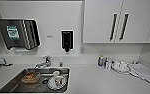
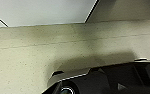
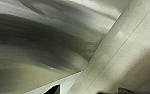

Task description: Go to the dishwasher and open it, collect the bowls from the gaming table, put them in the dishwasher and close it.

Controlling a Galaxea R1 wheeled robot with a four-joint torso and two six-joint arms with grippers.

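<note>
A brushed stainless-steel front, the dishwasher (image 3: 38, 47), shows close up in the right wrist view, beside the speckled floor (image 3: 131, 42). I cannot tell from here whether its door is open or shut. Dark bits of my right gripper (image 3: 88, 91) poke in at the picture's edge. The bowls and the gaming table are out of view. In the head view I face a white kitchen counter (image 1: 96, 80) from close by.
A steel sink (image 1: 8, 85) holds a food container (image 1: 30, 77) and white dishes (image 1: 56, 81) under a tap (image 1: 44, 62). On the wall hang a towel dispenser (image 1: 18, 33) and a soap dispenser (image 1: 66, 40). Bottles (image 1: 100, 60) and papers (image 1: 143, 71) lie at right, under white cabinets (image 1: 103, 20).
</note>
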